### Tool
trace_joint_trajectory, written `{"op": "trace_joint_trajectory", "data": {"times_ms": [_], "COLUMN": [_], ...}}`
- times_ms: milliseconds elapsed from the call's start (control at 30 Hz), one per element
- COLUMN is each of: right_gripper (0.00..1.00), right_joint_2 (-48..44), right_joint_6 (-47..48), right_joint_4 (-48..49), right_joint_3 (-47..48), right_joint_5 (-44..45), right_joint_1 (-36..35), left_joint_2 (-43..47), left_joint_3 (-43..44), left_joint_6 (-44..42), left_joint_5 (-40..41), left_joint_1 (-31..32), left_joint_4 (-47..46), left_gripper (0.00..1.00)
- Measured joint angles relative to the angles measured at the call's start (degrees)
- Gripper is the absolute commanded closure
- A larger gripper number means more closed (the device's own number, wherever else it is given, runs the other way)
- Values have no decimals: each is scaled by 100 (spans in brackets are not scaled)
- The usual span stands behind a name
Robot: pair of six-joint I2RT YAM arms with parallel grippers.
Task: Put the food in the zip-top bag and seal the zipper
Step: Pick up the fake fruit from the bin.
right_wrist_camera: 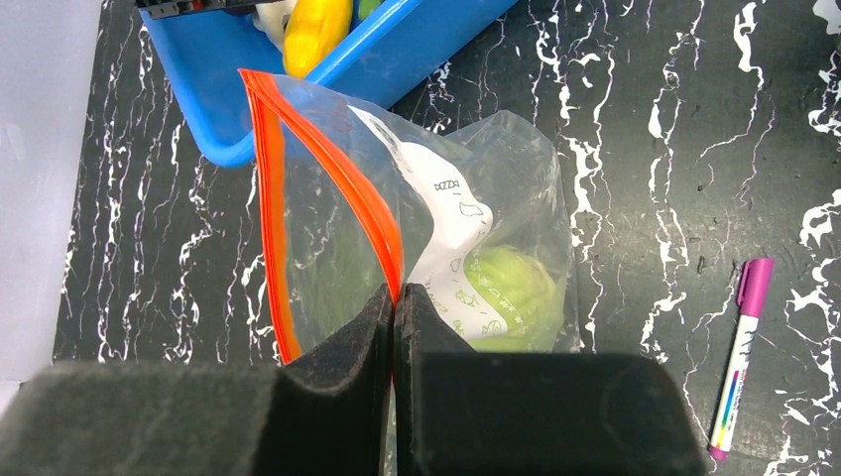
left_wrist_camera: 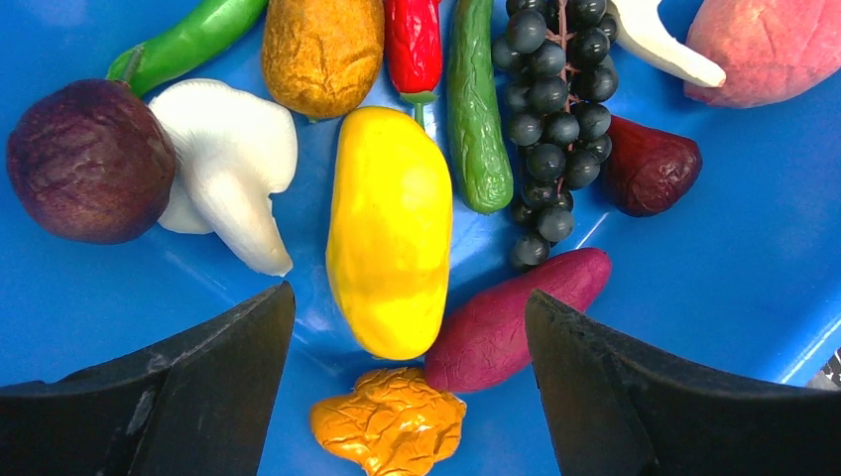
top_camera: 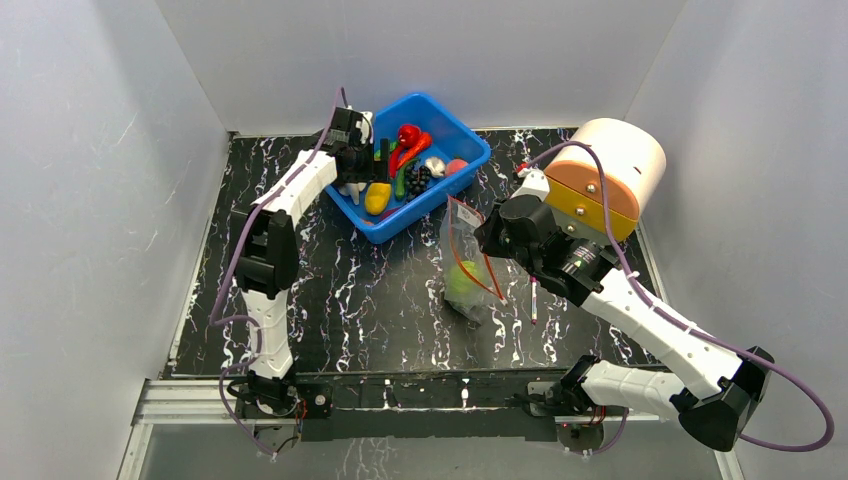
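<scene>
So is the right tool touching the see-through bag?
Touching. The right wrist view shows the right tool pinched shut on the orange zipper at the mouth of the bag, with no gap.

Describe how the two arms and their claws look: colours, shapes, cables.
Both the left arm and right arm have white shell links joined by black joint housings, with a thin purple cable trailing along each. The left claw has smooth, black, wedge-shaped fingers; the right claw has blocky black fingers with a rough, foam-like surface.

The tub (top_camera: 445,118) sits at the rear of the worktop (top_camera: 350,300) (food (top_camera: 377,198) inside); the bag (top_camera: 460,240) stands before it, melon (top_camera: 462,280) within; pen (top_camera: 534,300) rightward.
</scene>
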State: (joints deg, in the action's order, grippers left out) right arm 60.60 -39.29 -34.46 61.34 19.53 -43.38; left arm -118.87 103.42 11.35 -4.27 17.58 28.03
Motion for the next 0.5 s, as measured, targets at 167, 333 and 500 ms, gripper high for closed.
{"op": "trace_joint_trajectory", "data": {"times_ms": [167,333,500], "right_gripper": [100,100,100], "right_joint_2": [0,26,83], "right_joint_6": [33,46,76], "right_joint_4": [0,37,48], "right_joint_3": [4,7,26], "right_joint_5": [-20,-44,-85], "right_joint_1": [0,0,0], "left_joint_2": [-144,-343,-514], "left_joint_3": [0,0,0], "left_joint_6": [22,0,-44], "left_joint_5": [-98,-105,-133], "left_joint_1": [2,2,2], "left_joint_4": [-68,-55,-98], "left_gripper": [18,18,22]}}
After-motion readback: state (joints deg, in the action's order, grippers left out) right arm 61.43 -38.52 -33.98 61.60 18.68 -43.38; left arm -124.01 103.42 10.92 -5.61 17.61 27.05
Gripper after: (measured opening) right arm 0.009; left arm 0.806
